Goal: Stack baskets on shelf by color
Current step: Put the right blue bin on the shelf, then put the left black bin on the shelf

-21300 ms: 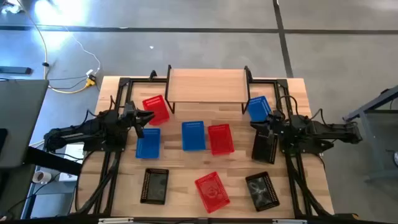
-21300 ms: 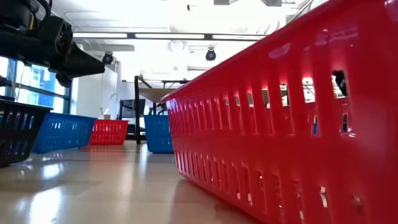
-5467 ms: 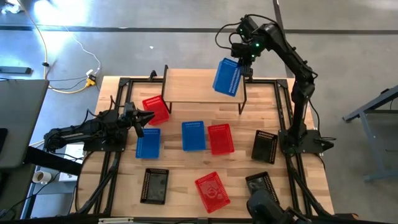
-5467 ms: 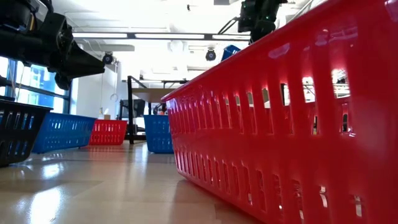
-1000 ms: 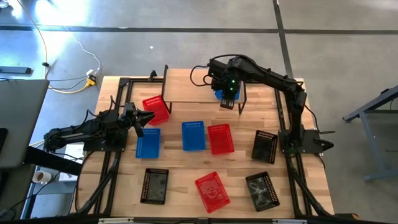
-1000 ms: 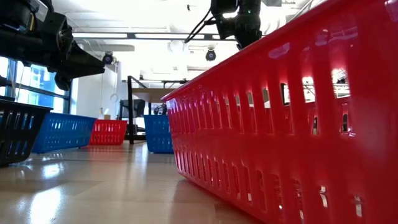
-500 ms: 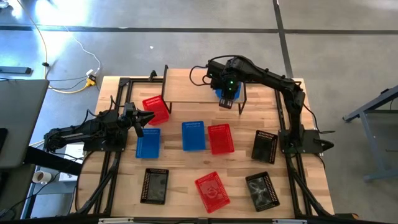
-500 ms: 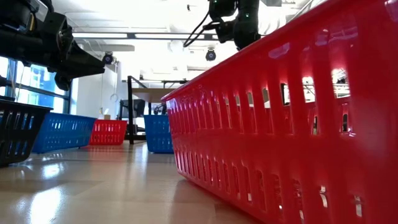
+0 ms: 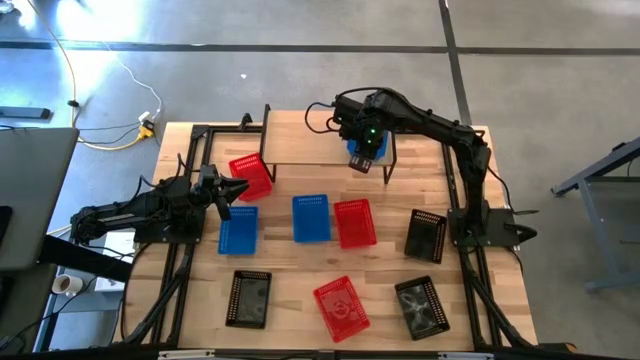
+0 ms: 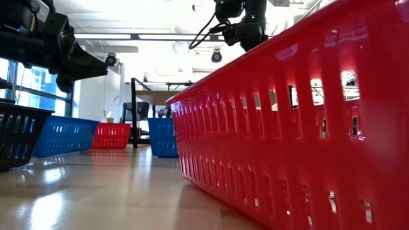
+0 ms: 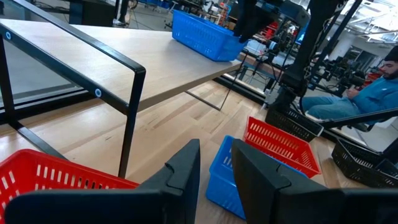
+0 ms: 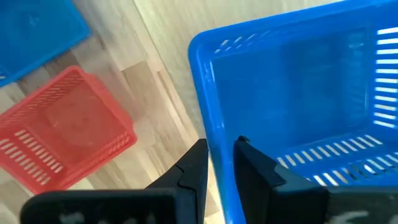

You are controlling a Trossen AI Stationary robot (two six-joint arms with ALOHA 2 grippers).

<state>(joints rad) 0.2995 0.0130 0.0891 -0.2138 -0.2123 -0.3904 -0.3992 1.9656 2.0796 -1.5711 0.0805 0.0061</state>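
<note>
Blue perforated plastic basket (image 9: 362, 150) sits at the right end of the light wood shelf (image 9: 305, 137), its rim pinched by the right tool (image 12: 216, 163), arm reaching across. Left tool (image 11: 214, 158), fingers slightly apart, hovers over the worktop (image 9: 290, 275) near a red mesh basket (image 9: 251, 176).

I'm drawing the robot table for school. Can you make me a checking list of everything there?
Surface: wooden table, eight baskets spread on it.
Job's things: shelf holds one blue basket at its right end; three red, two blue, three black on the table.
Clutter: nothing seen.
Pincers: right pincer straddles the blue basket's wall over the shelf; left pincer waits beside a red basket, holding nothing.
Cables: yellow and white cords on the floor.
Surroundings: a seated person beyond the table.
</note>
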